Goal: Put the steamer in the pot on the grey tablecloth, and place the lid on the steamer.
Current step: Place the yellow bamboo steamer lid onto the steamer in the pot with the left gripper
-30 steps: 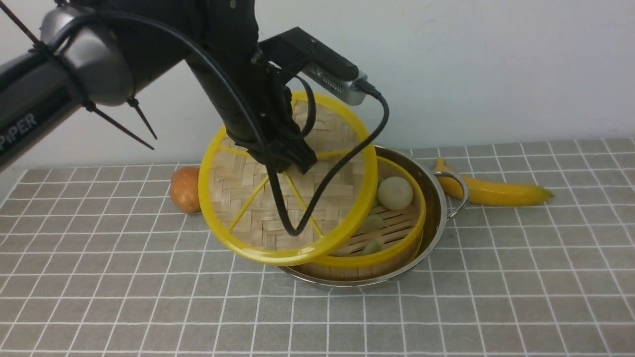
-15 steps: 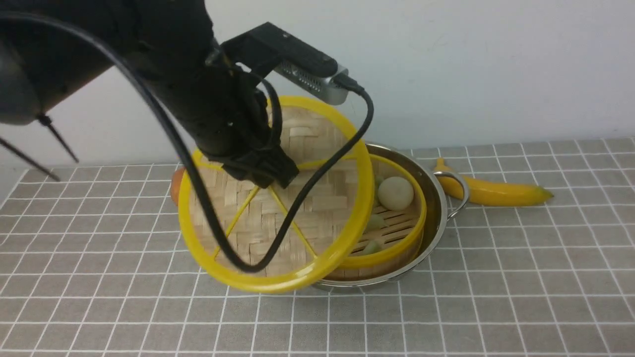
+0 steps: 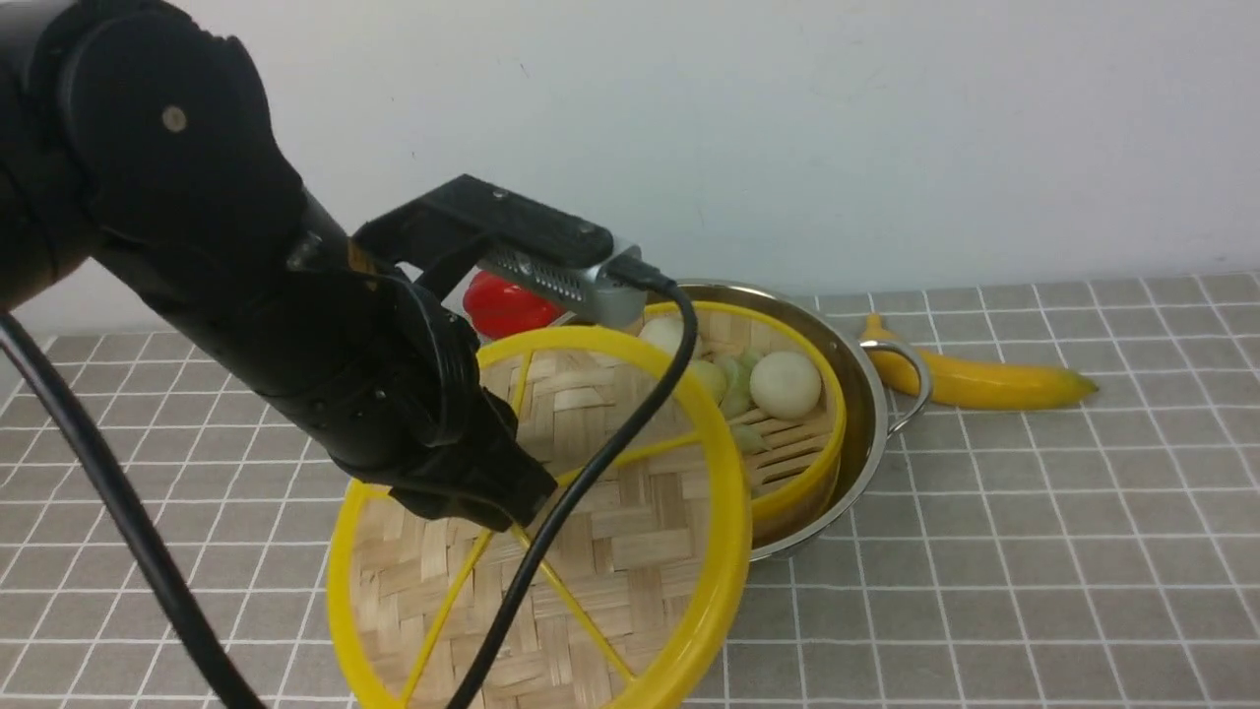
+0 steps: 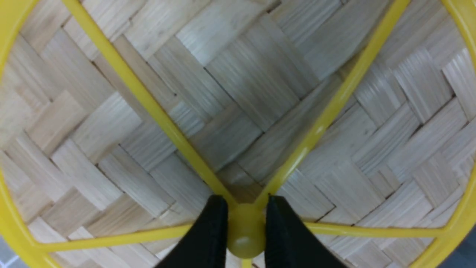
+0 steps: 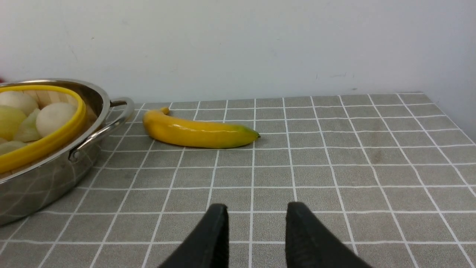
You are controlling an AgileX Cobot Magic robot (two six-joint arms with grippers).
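Observation:
The lid (image 3: 610,551), a woven bamboo disc with a yellow rim and spokes, hangs tilted in front of and to the left of the pot. My left gripper (image 3: 512,517) is shut on the lid's yellow centre knob (image 4: 245,230), with one black finger on each side of it. The steamer (image 3: 817,463) sits uncovered inside the shiny pot (image 3: 871,394) on the grey tablecloth (image 3: 984,542). In the front view the lid's edge hides the near-left side of the pot. My right gripper (image 5: 254,210) is open and empty, low over the cloth to the right of the pot.
Pale buns (image 3: 785,384) and greenish pieces lie in the steamer. A yellow banana (image 3: 975,379) lies on the cloth just right of the pot's handle. A red pepper (image 3: 502,303) shows behind the left wrist camera. A white wall stands close behind.
My left arm has carried the lid toward the front left, away from above the pot. More of the steamer is uncovered and the red pepper has come into sight.

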